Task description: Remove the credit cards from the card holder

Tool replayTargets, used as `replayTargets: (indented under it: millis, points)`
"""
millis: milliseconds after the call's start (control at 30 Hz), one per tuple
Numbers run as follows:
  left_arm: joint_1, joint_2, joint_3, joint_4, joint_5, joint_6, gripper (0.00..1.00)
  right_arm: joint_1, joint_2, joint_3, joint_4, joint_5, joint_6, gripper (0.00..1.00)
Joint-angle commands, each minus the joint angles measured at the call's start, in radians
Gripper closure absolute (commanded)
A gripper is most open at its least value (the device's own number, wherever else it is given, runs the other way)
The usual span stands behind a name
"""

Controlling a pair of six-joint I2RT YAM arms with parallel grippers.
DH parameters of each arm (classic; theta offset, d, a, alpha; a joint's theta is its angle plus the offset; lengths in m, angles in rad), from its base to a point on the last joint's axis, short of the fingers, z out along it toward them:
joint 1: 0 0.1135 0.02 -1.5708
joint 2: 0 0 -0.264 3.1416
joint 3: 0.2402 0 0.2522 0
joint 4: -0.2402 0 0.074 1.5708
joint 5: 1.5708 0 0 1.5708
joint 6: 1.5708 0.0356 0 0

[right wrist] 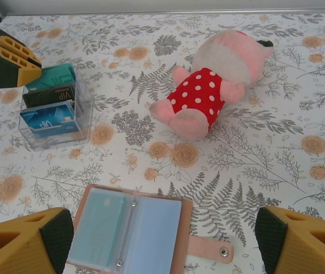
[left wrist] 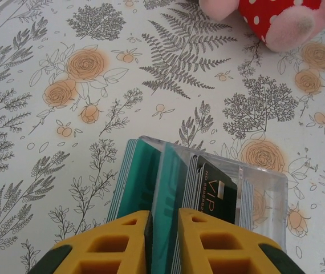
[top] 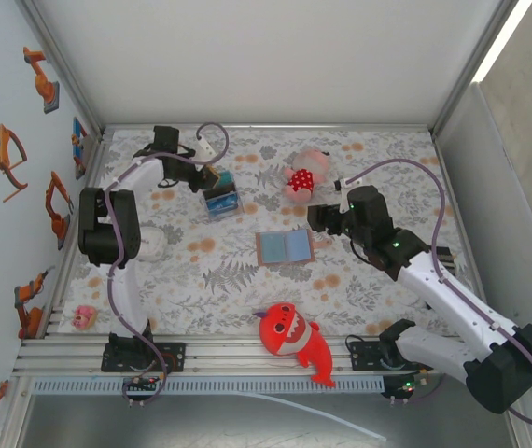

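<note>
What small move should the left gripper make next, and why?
Probably open a bit wider and lift straight up: the left gripper straddles a teal card that already stands in the clear rack, so letting go looks like what remains.

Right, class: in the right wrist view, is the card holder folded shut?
No, the card holder lies open flat, blue-grey sleeves up, its closure tab out to one side.
</note>
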Motion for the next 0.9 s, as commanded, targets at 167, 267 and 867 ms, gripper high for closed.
replayTargets:
  millis: [167,267,867]
  points:
    - [-0.004,-0.176,-0.059,-0.010,-0.002,-0.050,0.79,-0.001,0.005,0.011,-0.036,0.019,0.036,0.06]
    - [-0.008,-0.259,-0.121,0.038,-0.004,-0.130,0.77,0.002,0.034,0.016,-0.063,0.028,0.059,0.15]
    - [-0.090,-0.793,-0.681,0.388,-0.329,-0.706,0.03,0.186,0.246,0.062,-0.086,0.048,0.108,0.28]
